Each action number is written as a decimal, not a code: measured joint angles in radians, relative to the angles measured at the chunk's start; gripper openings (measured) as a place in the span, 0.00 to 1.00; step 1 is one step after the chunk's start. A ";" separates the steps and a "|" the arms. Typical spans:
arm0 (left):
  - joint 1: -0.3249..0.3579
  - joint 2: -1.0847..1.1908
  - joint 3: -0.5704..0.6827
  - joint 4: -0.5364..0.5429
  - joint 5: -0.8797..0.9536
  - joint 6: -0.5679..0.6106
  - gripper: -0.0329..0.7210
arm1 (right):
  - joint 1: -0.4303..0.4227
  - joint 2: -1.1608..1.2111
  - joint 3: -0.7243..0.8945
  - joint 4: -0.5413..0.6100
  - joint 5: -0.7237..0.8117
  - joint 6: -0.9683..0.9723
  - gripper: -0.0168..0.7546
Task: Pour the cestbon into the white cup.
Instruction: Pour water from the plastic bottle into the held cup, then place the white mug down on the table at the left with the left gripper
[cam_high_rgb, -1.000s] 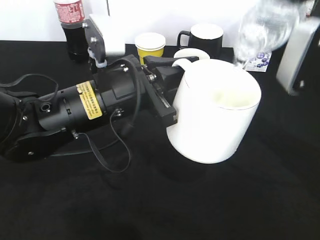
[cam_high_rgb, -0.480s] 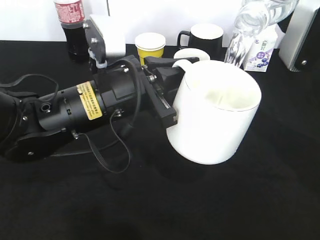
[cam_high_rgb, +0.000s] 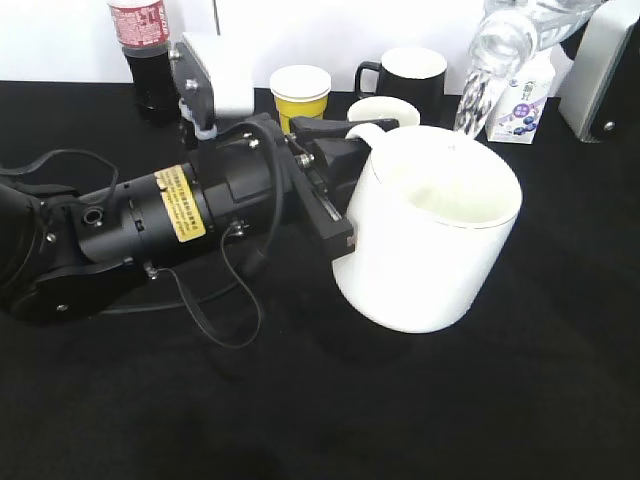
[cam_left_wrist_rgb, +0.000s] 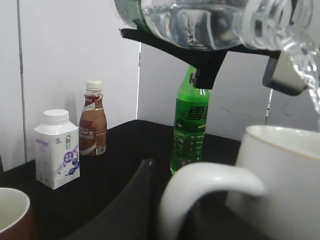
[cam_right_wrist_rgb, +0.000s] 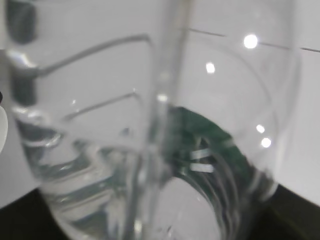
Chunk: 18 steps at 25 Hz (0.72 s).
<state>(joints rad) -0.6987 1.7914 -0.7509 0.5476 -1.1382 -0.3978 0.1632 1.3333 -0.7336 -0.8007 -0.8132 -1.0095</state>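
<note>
The white cup (cam_high_rgb: 430, 235) is large and tilts slightly above the black table. My left gripper (cam_high_rgb: 342, 170) is shut on its loop handle (cam_left_wrist_rgb: 207, 182). The cestbon (cam_high_rgb: 520, 25), a clear ribbed bottle, is tipped mouth-down above the cup's far rim at the top right. A stream of water (cam_high_rgb: 475, 100) falls from it into the cup. In the left wrist view the bottle (cam_left_wrist_rgb: 215, 20) lies across the top, gripped by my right gripper's black fingers (cam_left_wrist_rgb: 202, 62). In the right wrist view the bottle (cam_right_wrist_rgb: 125, 150) fills the frame and its dark green label (cam_right_wrist_rgb: 220, 145) shows through.
Behind the cup stand a cola bottle (cam_high_rgb: 140, 50), a yellow cup (cam_high_rgb: 300, 92), a black mug (cam_high_rgb: 405, 72) and a small milk carton (cam_high_rgb: 520, 105). The left wrist view shows a green bottle (cam_left_wrist_rgb: 190, 120), a brown drink bottle (cam_left_wrist_rgb: 93, 120) and a red mug's rim (cam_left_wrist_rgb: 12, 210).
The cestbon has risen and tipped further over the cup. Water now streams from it into the cup. The left arm and the cup have barely moved.
</note>
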 joint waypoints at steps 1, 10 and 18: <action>0.000 0.000 0.000 -0.001 0.000 0.000 0.17 | 0.000 0.004 0.000 0.000 -0.003 0.086 0.67; 0.013 0.000 0.000 -0.150 0.000 0.002 0.17 | 0.000 0.086 -0.001 -0.135 -0.005 1.009 0.67; 0.273 -0.132 0.034 -0.143 -0.002 0.002 0.17 | 0.000 0.087 -0.001 0.009 0.128 1.707 0.67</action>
<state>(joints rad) -0.4253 1.6591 -0.7171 0.4050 -1.1398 -0.3959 0.1632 1.4200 -0.7345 -0.7917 -0.6852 0.6979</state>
